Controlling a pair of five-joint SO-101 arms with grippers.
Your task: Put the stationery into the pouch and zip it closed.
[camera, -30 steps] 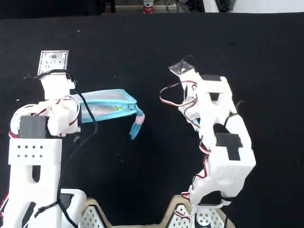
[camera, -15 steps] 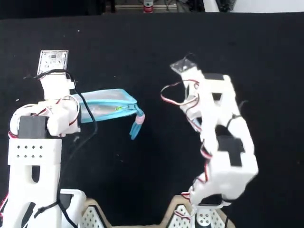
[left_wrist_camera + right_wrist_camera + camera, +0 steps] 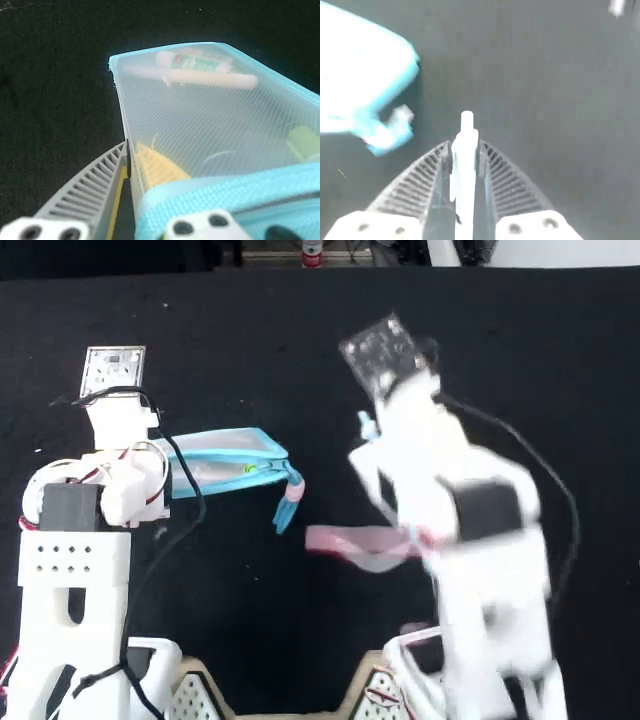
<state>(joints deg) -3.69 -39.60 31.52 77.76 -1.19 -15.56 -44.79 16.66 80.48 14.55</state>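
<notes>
The left claw pinches the see-through blue-edged zip pouch on the left of the black desk. The right claw squeezes a thin white pen. Poked in crooked, the pen could shove the pouch loose.

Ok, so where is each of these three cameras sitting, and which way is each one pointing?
High view: fixed above the table, looking down; shows the left arm, the right arm and the pouch.
Left wrist view: on the left wrist, looking along the left gripper, shut on the pouch's edge.
Right wrist view: on the right wrist, looking down at the table past the right gripper, shut on a white pen.
Shared: both wrist views show the pouch.
</notes>
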